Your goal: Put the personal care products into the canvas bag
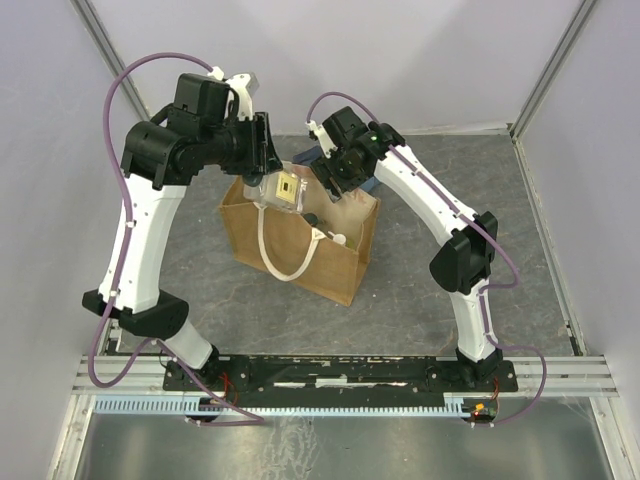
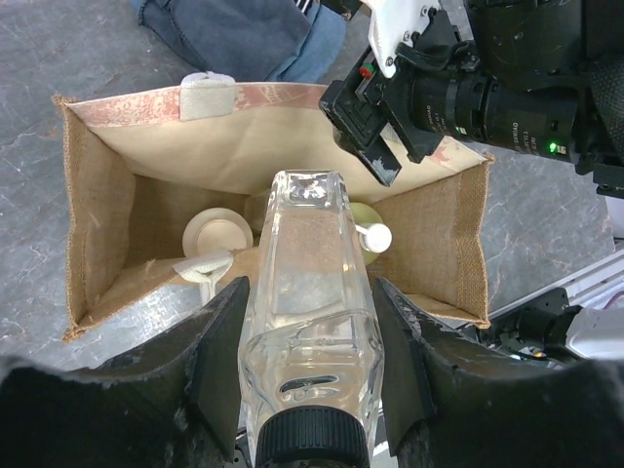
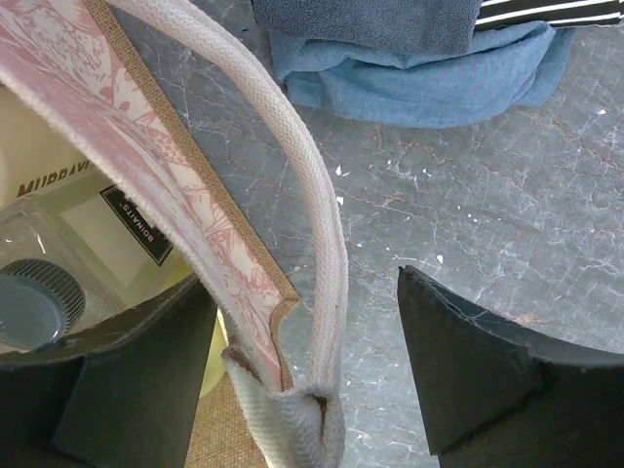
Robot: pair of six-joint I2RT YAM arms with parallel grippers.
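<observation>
Left wrist, left gripper [image 2: 310, 327] clamping clear bottle [image 2: 308, 229] over canvas bag [image 2: 97, 219]; right gripper [image 3: 304, 297] wide, straddling its rim

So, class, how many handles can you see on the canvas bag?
2. One handle hangs down the canvas bag's near side; the other stands at its far rim, between the open fingers of the right gripper. None seems hidden.

The right gripper [image 3: 302, 361] straddles the canvas bag [image 1: 240, 240] rim, leaving its mouth wide open.

Glossy clear bottle [image 2: 310, 292], coarse woven canvas bag [image 2: 97, 224], matt mottled grey table [image 3: 507, 195]
</observation>
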